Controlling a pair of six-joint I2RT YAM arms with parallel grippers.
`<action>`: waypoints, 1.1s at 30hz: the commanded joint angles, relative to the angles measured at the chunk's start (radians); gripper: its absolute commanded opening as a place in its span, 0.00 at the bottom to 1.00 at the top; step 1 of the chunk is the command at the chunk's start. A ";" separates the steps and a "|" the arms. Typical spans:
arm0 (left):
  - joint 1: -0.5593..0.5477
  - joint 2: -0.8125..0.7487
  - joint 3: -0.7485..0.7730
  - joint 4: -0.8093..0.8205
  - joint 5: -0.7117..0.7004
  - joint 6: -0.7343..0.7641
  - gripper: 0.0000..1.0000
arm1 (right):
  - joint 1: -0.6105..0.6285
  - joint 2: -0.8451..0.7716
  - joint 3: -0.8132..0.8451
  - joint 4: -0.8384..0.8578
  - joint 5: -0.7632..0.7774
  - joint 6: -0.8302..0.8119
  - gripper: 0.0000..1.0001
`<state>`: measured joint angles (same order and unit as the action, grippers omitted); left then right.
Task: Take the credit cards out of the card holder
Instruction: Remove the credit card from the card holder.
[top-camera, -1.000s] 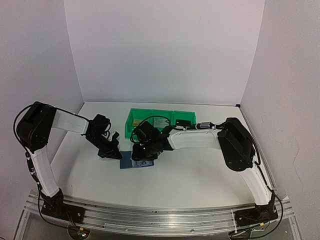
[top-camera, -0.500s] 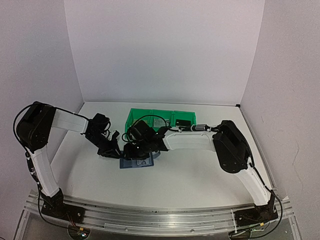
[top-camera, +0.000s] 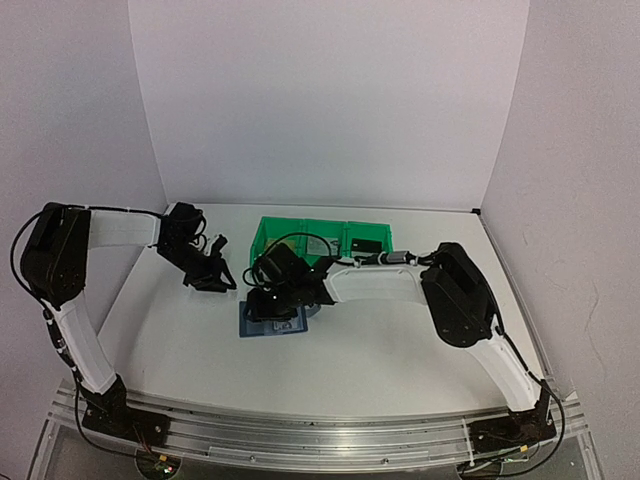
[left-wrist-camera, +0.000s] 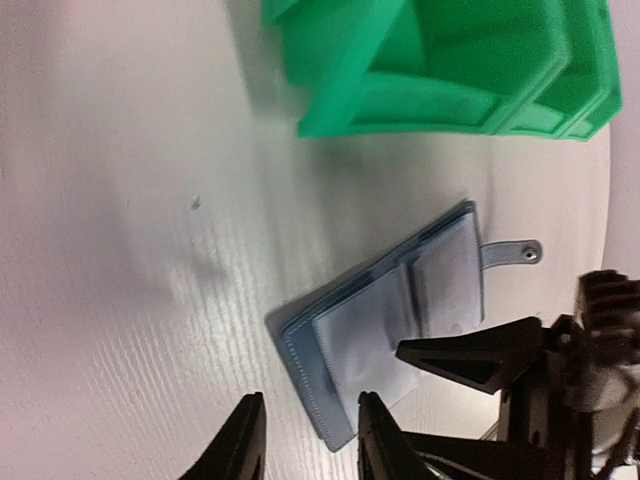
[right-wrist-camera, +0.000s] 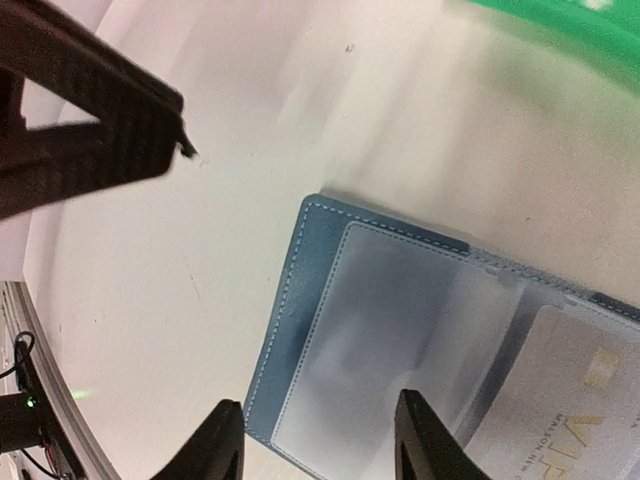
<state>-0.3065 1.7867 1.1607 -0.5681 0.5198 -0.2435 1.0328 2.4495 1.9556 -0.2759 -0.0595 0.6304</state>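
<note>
The blue card holder lies open on the table, its clear slotted sleeves facing up. It also shows in the left wrist view with its tab, and in the right wrist view. A silver-grey card with gold lettering sits inside a sleeve. My right gripper is open just above the holder's end, straddling its corner. My left gripper is open and empty beside the holder's left edge. A small black rectangle, perhaps the black card, lies in the right bin. A gold card is in the left bin.
Green plastic bins stand side by side just behind the card holder, also in the left wrist view. The two grippers are close together; a right finger shows in the left wrist view. White walls enclose the table.
</note>
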 joint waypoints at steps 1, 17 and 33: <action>-0.019 -0.063 0.089 -0.031 0.074 0.005 0.39 | -0.032 -0.208 -0.159 -0.003 0.136 0.072 0.41; -0.181 0.100 0.030 0.102 0.227 -0.155 0.35 | -0.088 -0.185 -0.306 -0.035 0.166 0.183 0.30; -0.186 0.277 0.048 0.188 0.262 -0.171 0.31 | -0.086 -0.142 -0.389 0.040 0.038 0.271 0.25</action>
<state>-0.4899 2.0234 1.1912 -0.4269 0.7863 -0.4023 0.9380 2.2706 1.6307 -0.2549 0.0596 0.8531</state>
